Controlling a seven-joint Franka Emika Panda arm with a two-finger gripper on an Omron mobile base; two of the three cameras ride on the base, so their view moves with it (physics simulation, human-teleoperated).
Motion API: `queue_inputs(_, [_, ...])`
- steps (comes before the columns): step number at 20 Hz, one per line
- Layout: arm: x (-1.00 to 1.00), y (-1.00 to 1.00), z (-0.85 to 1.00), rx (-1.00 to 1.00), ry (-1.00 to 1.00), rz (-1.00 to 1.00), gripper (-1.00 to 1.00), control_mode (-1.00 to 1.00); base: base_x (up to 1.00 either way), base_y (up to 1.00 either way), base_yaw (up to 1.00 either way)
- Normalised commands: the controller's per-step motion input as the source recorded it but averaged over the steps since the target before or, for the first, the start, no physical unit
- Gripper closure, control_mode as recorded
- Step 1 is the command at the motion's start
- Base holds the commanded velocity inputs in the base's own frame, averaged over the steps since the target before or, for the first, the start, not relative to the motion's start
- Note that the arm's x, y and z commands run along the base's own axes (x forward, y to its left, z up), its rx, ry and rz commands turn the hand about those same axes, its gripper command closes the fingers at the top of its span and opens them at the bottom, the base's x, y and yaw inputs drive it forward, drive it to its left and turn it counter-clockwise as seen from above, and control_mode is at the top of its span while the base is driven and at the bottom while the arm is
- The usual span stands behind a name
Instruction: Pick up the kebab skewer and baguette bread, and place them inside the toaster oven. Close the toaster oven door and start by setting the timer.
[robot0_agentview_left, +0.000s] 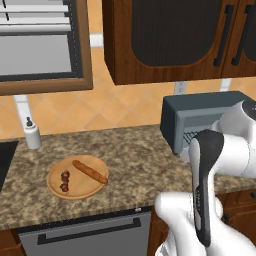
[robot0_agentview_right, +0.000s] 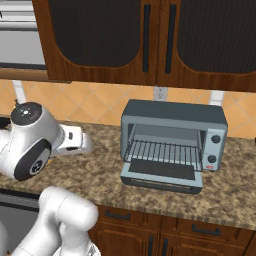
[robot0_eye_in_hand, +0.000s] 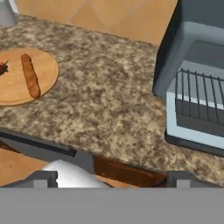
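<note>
Granite counter (robot0_agentview_left: 135, 150) bare between board-borne baguette bread (robot0_agentview_left: 90, 171) and toaster oven (robot0_agentview_right: 172, 142) (door down); fingers spread wide.

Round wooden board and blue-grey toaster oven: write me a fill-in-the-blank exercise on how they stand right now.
1. The long orange-brown baguette bread lies on the round wooden ____.
2. The short kebab skewer with dark red chunks lies ____ the baguette bread on that board.
3. The door of the blue-grey toaster oven is folded ____, showing the wire rack.
4. The white bottle stands on the speckled granite ____.

Missing words: board; beside; down; counter
</note>
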Motion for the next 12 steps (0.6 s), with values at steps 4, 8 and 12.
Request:
queue_inputs(4, [0.21, 1.00, -0.23, -0.02, 0.08, 0.16, -1.00, -1.00, 0.00, 0.00, 0.00])
queue_inputs(8, [0.41, 1.00, -0.31, -0.01, 0.16, 0.11, -1.00, -1.00, 0.00, 0.00, 0.00])
queue_inputs(12, [0.10, 1.00, -0.40, -0.03, 0.06, 0.24, -1.00, -1.00, 0.00, 0.00, 0.00])
